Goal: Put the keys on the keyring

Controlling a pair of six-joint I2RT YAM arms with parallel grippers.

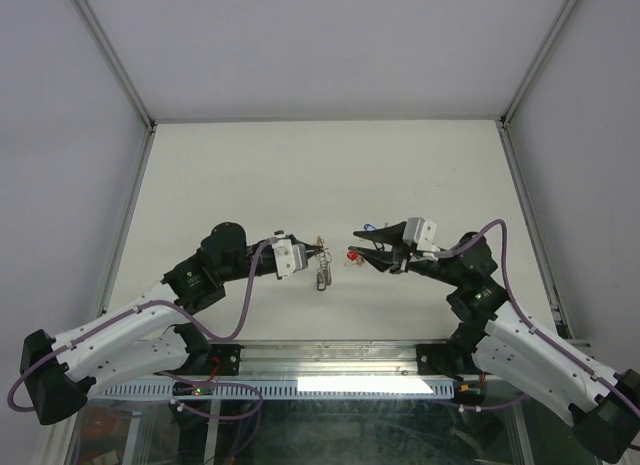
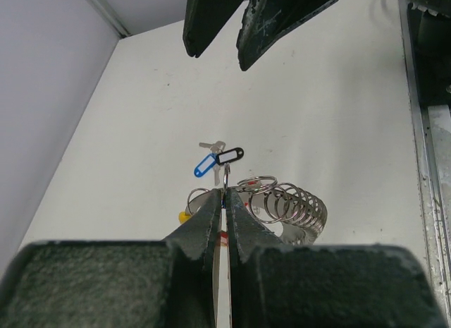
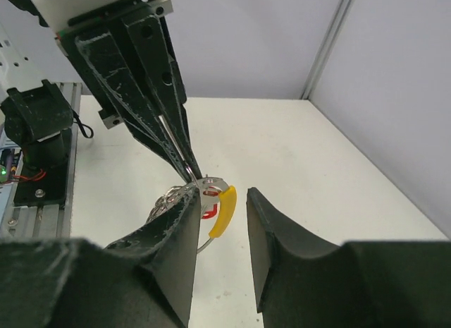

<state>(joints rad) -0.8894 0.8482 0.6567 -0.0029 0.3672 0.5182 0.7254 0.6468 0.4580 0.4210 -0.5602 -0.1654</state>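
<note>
My left gripper [image 1: 316,251] is shut on the keyring [image 3: 211,183], a thin silvery hoop held edge-on between its fingertips [image 2: 225,195]. The hoop's yellow section [image 3: 224,209] lies ahead of the spread fingers of my open right gripper [image 3: 222,201], touching neither. That gripper faces the left one [image 1: 358,246]. A red tag [image 3: 209,203] shows just behind the hoop; I cannot tell whether it hangs on it. A blue-tagged key [image 2: 204,166] and a black-tagged key [image 2: 230,156] lie together on the table beyond the hoop.
A bunch of small silver rings [image 2: 290,203] hangs from the hoop beside the left fingers, seen from above as a dangling cluster [image 1: 322,276]. White table [image 1: 320,175] with walls on three sides; metal rail [image 1: 330,360] along the near edge.
</note>
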